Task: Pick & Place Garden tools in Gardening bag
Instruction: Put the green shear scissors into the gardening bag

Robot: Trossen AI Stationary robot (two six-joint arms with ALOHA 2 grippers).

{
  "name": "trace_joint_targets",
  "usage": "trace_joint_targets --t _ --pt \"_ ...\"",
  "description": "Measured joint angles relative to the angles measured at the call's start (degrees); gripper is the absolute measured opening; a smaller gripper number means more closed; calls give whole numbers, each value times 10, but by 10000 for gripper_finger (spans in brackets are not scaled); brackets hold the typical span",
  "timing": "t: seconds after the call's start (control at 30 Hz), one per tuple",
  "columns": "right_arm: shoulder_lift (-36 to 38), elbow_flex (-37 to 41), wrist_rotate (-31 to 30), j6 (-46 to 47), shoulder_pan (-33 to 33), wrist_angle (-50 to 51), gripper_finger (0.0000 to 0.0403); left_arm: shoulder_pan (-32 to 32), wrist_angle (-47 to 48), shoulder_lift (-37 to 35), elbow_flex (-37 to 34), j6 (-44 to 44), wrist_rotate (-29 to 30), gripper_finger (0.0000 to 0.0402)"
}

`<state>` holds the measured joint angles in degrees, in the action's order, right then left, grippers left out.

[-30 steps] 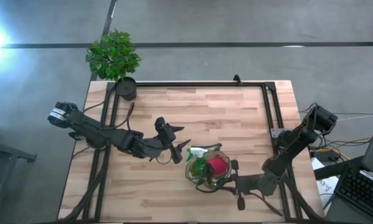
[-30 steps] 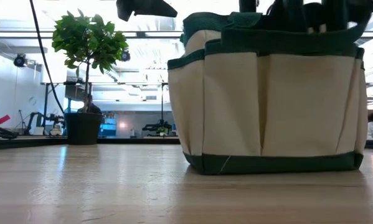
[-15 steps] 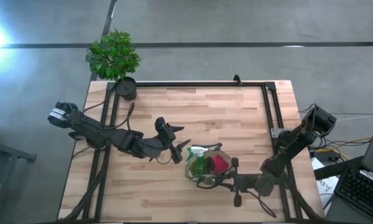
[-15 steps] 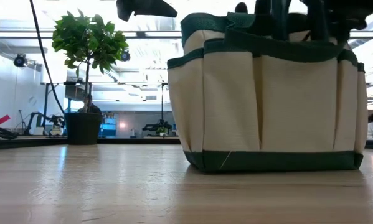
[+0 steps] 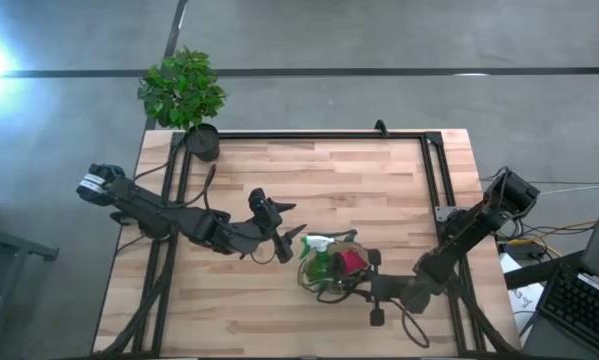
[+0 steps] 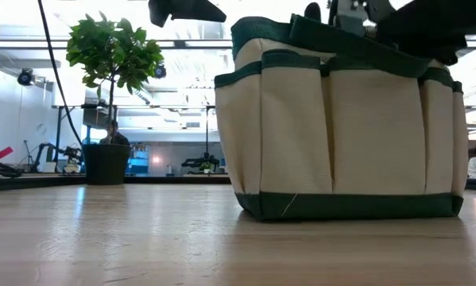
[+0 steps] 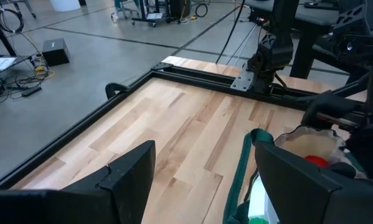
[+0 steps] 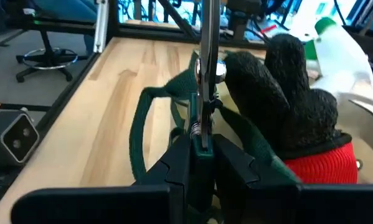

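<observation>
The tan gardening bag (image 5: 331,265) with green trim stands on the wood table and fills the right of the low view (image 6: 341,127). In it are a green spray bottle (image 5: 317,262) and a red-and-black glove (image 8: 298,118). My right gripper (image 5: 372,287) is at the bag's right rim, shut on pruning shears (image 8: 206,74) seen edge-on. My left gripper (image 5: 282,238) hovers open just left of the bag and holds nothing; the bag's green handle loop (image 7: 239,174) shows between its fingers. My right gripper pinches the shears at their rear part, just behind the spring (image 8: 197,129), between its two fingers. The fingers come about level from the table's right side and lie along the shears. The silver blade with its pivot bolt (image 8: 218,70) reaches forward over the bag's handle loops.
A leafy plant in a black pot (image 5: 186,95) stands at the table's far left corner. Black frame rails (image 5: 309,134) run along the far and side edges. A laptop (image 5: 584,300) sits beyond the right edge. Bare wood lies to the bag's left and far side.
My right gripper has moved with the shears toward the table's left, in over the bag's right rim. In the low view the bag's near wall has turned a little leftward and its rim now slopes down to the right.
</observation>
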<state>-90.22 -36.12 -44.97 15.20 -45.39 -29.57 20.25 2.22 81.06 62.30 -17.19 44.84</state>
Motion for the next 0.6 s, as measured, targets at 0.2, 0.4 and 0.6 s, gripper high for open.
trace_joint_targets --t 0.2,0.4,0.6 --pt "0 0 1 38 0 31 37 0 0 0 0 0 0 278" --pt "1 0 15 75 0 56 37 0 0 0 0 0 -2 278" --pt "1 0 18 85 0 64 37 0 0 0 0 -5 -4 278"
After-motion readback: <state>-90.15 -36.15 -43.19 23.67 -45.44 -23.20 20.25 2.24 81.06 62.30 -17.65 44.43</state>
